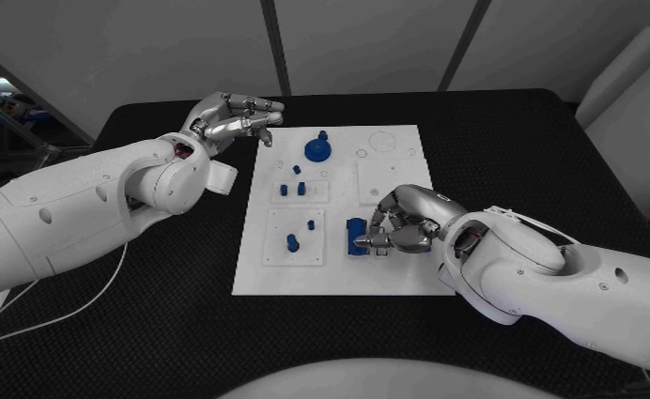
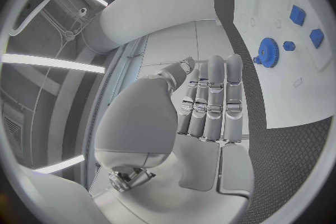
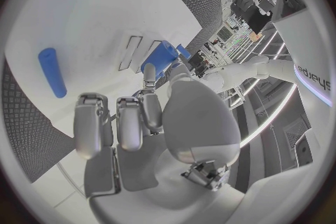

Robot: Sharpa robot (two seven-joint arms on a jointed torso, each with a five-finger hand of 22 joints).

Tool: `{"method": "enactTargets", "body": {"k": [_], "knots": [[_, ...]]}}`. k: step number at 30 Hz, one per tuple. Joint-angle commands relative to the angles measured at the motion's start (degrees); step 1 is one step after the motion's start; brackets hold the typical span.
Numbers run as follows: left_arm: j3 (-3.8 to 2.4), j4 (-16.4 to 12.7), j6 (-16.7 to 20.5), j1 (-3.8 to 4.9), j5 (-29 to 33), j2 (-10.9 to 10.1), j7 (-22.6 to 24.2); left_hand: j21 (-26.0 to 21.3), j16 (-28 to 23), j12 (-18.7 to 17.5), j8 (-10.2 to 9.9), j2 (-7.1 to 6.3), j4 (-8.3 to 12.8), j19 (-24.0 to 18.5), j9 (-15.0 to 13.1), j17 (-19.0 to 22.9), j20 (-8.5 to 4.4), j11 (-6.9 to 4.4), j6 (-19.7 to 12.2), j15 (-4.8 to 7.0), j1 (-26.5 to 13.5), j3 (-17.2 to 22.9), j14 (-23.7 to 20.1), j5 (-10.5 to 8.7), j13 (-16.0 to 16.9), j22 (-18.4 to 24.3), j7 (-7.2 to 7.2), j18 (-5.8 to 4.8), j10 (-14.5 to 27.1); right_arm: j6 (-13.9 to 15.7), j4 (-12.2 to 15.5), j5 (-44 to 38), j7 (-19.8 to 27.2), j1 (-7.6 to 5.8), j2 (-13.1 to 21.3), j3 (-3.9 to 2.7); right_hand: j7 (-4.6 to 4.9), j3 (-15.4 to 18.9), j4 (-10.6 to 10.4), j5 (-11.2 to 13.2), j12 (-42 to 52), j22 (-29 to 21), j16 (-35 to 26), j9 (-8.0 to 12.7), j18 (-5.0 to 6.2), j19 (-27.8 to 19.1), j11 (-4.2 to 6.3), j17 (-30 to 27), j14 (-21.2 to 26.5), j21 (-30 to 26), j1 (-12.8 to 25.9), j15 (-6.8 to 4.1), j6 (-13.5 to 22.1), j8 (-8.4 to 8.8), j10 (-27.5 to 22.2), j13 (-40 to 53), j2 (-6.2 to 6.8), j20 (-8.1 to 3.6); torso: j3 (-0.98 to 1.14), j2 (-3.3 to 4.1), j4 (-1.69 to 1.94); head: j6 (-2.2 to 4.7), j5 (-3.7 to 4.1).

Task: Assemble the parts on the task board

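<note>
The white task board [image 1: 339,272] lies in the middle of the black table. My right hand [image 1: 404,223] rests over its near right part, its fingers curled onto a blue block [image 1: 356,233] that stands on the board. The right wrist view shows a fingertip [image 3: 149,74] touching that block [image 3: 161,57], with a blue cylinder [image 3: 52,71] lying further off. My left hand [image 1: 233,119] hovers off the board's far left corner, holding nothing. In the left wrist view its fingers [image 2: 213,95] are stretched out side by side. A blue gear [image 1: 317,149] sits near the board's far edge.
Small blue pegs [image 1: 291,190] stand in a raised plate at the board's middle left. A blue cylinder [image 1: 293,243] and a short peg [image 1: 310,225] lie on the near left plate. The left wrist view shows the gear [image 2: 267,51] and small blue pieces [image 2: 297,14].
</note>
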State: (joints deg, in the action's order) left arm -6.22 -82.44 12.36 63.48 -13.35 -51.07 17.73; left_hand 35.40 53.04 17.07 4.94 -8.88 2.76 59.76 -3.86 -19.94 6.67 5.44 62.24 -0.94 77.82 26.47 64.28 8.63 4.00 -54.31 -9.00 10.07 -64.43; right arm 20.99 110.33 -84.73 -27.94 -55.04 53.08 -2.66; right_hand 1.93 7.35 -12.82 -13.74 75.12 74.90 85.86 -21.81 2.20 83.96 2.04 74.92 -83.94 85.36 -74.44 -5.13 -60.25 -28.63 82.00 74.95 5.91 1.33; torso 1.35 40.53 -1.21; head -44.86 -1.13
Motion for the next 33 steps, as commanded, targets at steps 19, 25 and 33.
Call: {"method": "enactTargets", "body": {"k": [19,25,33], "knots": [[-0.01,0.0,-0.8,0.04,0.2,0.1,-0.1,-0.3,-0.2,0.3,-0.2,0.24,-0.2,-0.2,0.0,0.1,0.3,-0.06,0.1,-0.19,-0.4,0.2,0.1,0.25,0.0,0.1,-0.23,0.38,0.5,1.9,-3.2,-1.4,-2.3,0.02,-1.6,0.1,-0.26,0.9,-1.3,0.0,0.7,7.9,0.3,-0.1,-0.45,2.1,0.24,8.2,-4.6,0.4,0.2,-0.5,-0.7,-0.41,0.8,1.3,-2.59,-0.47,-0.03,-0.03,0.0,0.16,0.06],[-0.01,0.0,-0.7,0.03,0.2,0.1,-0.1,-0.4,-0.2,0.3,-0.3,0.28,-0.2,-0.2,0.0,0.2,0.31,-0.04,0.1,-0.21,-0.5,0.1,0.1,0.25,0.0,0.1,-0.25,0.38,0.6,2.5,-3.5,-3.1,-2.4,0.01,-1.8,0.09,-0.55,-0.5,1.3,4.4,0.8,8.0,0.4,-0.2,-0.46,2.2,0.54,8.3,-4.6,0.4,-4.6,-0.77,-0.8,-0.47,0.9,1.6,-3.37,-0.73,-0.02,-0.07,0.03,0.09,0.13],[-0.01,0.1,-0.7,0.03,0.2,0.0,0.0,-0.4,-0.2,0.3,-0.3,0.28,-0.2,-0.2,0.0,0.2,0.31,-0.04,0.1,-0.21,-0.5,0.1,0.1,0.25,0.0,0.1,-0.25,0.38,0.6,5.1,-1.8,-1.5,2.3,0.03,-0.9,0.09,-0.33,0.4,-0.4,4.2,1.0,8.3,0.5,-0.2,-0.54,2.3,0.34,8.6,-4.7,0.6,-1.9,-0.61,-0.9,-0.46,1.1,1.9,-2.6,-0.65,0.03,-0.07,-0.05,0.22,0.05]]}}
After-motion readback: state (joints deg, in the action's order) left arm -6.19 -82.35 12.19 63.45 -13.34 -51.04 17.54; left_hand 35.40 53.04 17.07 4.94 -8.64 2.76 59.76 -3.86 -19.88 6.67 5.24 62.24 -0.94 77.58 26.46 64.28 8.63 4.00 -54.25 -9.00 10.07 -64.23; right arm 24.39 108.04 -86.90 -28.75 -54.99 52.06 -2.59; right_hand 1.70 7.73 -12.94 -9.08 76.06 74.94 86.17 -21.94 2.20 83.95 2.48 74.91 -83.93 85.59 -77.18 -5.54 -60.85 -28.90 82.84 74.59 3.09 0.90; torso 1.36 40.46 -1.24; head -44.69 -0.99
